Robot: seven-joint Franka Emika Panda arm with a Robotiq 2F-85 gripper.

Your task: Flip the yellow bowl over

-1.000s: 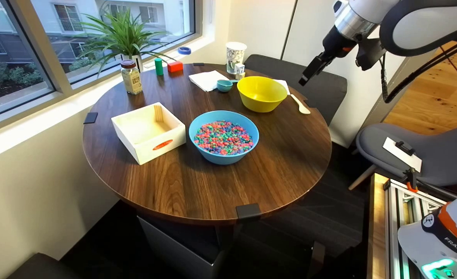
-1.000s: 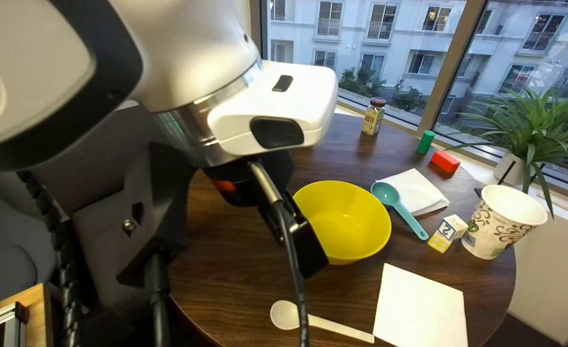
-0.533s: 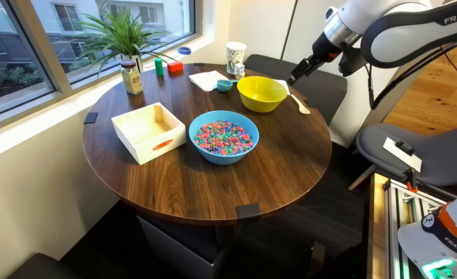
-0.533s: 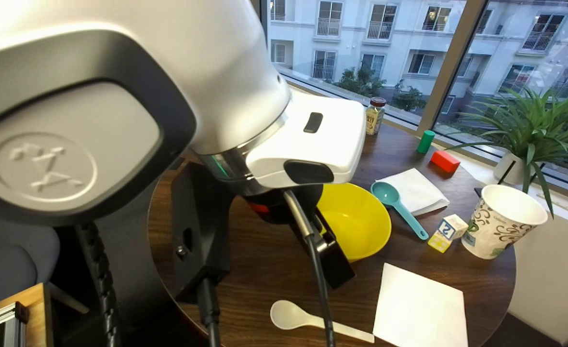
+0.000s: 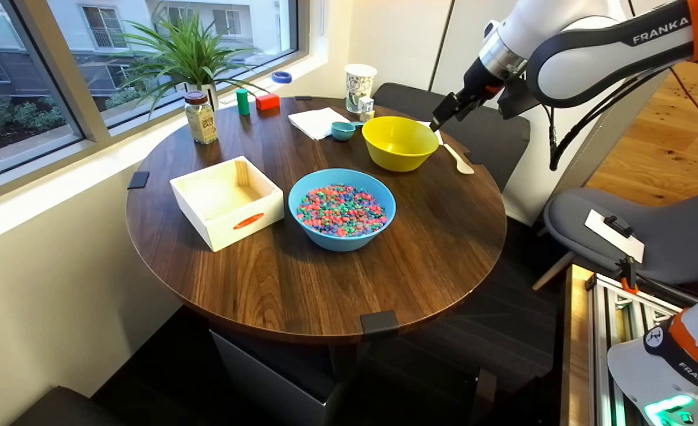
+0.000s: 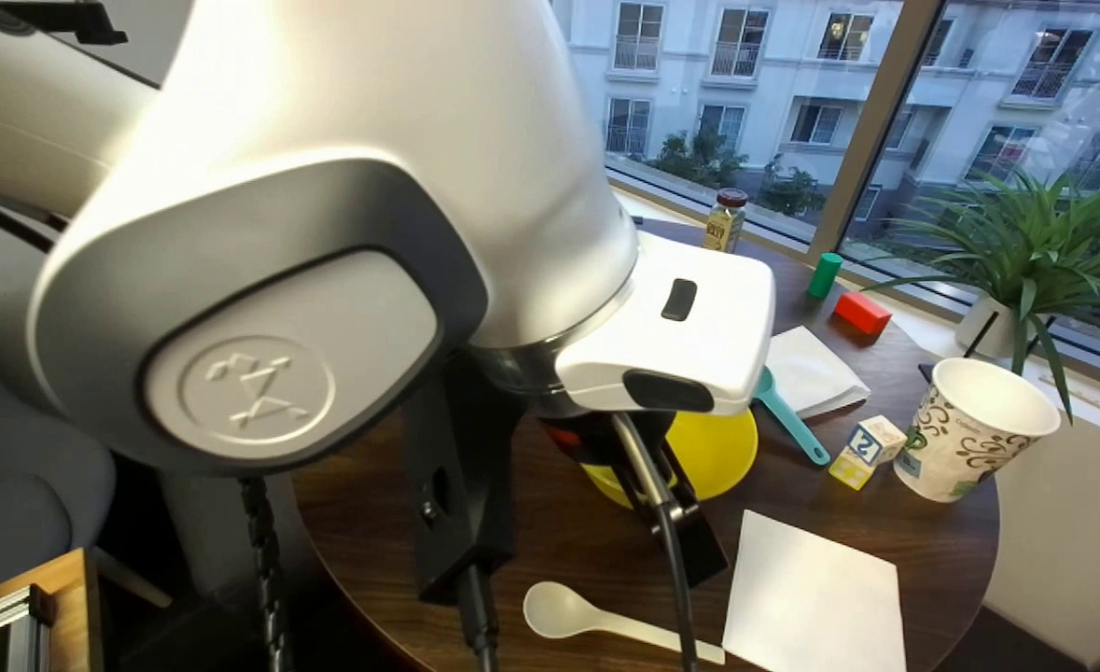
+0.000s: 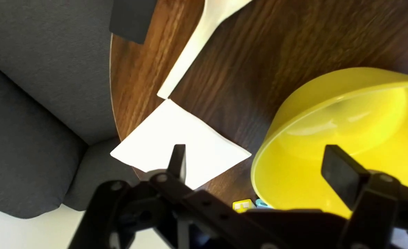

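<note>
The empty, spread gripper [image 5: 434,125] draws nearer the yellow bowl [image 5: 399,148] (still mouth-up), at its two o'clock in an exterior view, so grasping seems next.

Daylit window [image 5: 147,13], glare in yellow bowl [image 7: 344,129], dim floor [image 5: 520,307]

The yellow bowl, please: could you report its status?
Gripper open, holding nothing. Yellow bowl close to it, upright, not yet flipped. Teal scoop beside bowl, possibly in the way.
</note>
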